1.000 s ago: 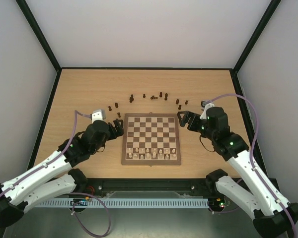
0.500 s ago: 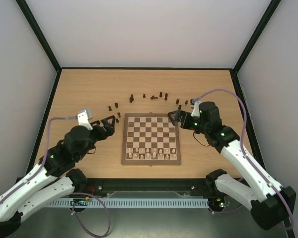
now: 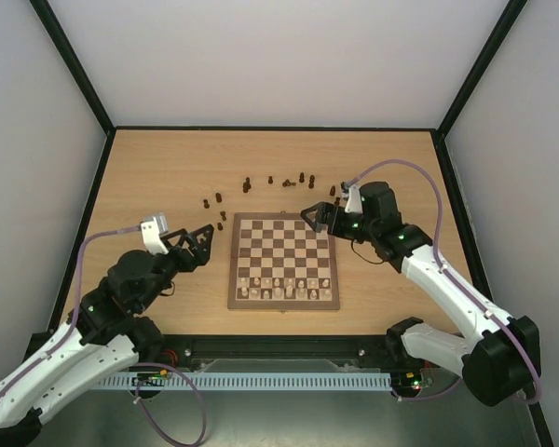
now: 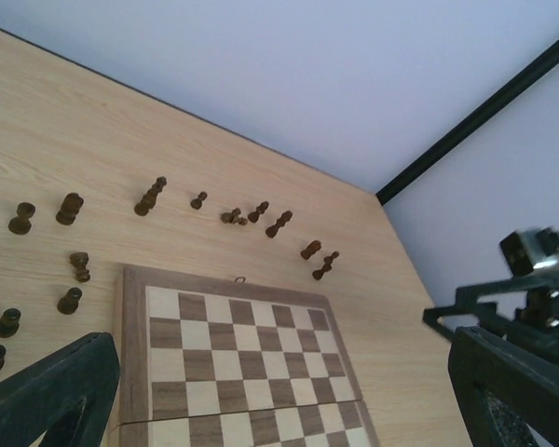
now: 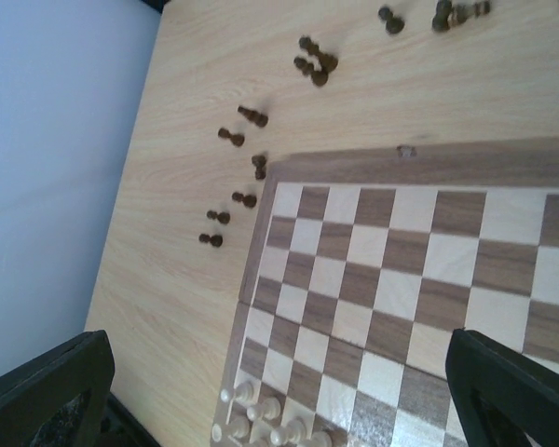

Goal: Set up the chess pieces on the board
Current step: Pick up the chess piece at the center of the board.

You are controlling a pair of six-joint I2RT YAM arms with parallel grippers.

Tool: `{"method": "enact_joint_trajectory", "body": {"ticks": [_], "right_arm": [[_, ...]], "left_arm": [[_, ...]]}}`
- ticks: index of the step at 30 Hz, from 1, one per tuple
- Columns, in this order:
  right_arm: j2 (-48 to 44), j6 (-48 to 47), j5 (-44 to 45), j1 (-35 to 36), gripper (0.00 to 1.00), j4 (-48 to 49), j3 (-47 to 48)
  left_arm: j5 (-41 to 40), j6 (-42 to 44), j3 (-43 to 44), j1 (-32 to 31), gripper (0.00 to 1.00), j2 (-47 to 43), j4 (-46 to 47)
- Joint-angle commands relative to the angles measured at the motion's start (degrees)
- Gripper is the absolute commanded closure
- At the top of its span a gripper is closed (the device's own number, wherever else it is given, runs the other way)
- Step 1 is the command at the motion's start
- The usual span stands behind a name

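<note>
The board (image 3: 284,244) lies at the table's middle, and it also shows in the left wrist view (image 4: 233,345) and the right wrist view (image 5: 401,270). The dark chess pieces (image 3: 247,185) stand or lie scattered on the table beyond its far edge and off its far left corner (image 4: 150,196) (image 5: 252,115). None of them is on the board. My left gripper (image 3: 197,244) is open and empty, just left of the board (image 4: 279,410). My right gripper (image 3: 315,216) is open and empty over the board's far right corner (image 5: 279,400).
Pale light-wood pieces (image 3: 284,289) fill the board's two near rows and show in the right wrist view (image 5: 261,419). A black frame (image 3: 270,128) rims the table, with white walls behind. Both arms' cables loop above them.
My left arm has drawn back to the left, away from the board's edge. My right gripper has moved left, from beside the board's far right corner to over it.
</note>
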Motion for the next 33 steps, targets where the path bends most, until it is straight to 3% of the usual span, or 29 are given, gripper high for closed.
{"method": "enact_joint_trajectory", "body": {"ticks": [1,10,15,19,24,31,33], "right_arm": [[-0.8,-0.3,5.5,0.3,0.01,-0.4,4.1],[-1.8,-4.7,21.8,0.3,0.01,-5.8,5.5],[0.7,-7.2,25.9,0.3,0.01,-8.8,7.1],[4.8,-7.7,28.6,0.3,0.14,-9.2,6.8],[13.8,-7.9,33.3,0.0,0.29,-10.3,10.2],[26.4,-8.8,33.9,-1.9,0.36,-11.0,19.2],[29.9,-8.9,33.4,-2.9,0.42,-11.3,21.8]], "left_arm": [[1.0,2.1,1.7,0.2,0.0,4.1,1.2],[-5.7,-0.6,8.7,0.2,0.01,25.0,1.4],[-8.2,0.7,11.0,0.2,0.0,34.3,3.6],[-10.6,0.7,13.2,0.3,0.0,37.3,1.3],[-7.2,2.1,13.1,0.8,0.01,37.5,-0.3],[-1.4,7.4,10.8,4.5,0.01,38.3,1.4],[1.6,8.3,9.6,7.4,0.0,38.7,3.3]]}}
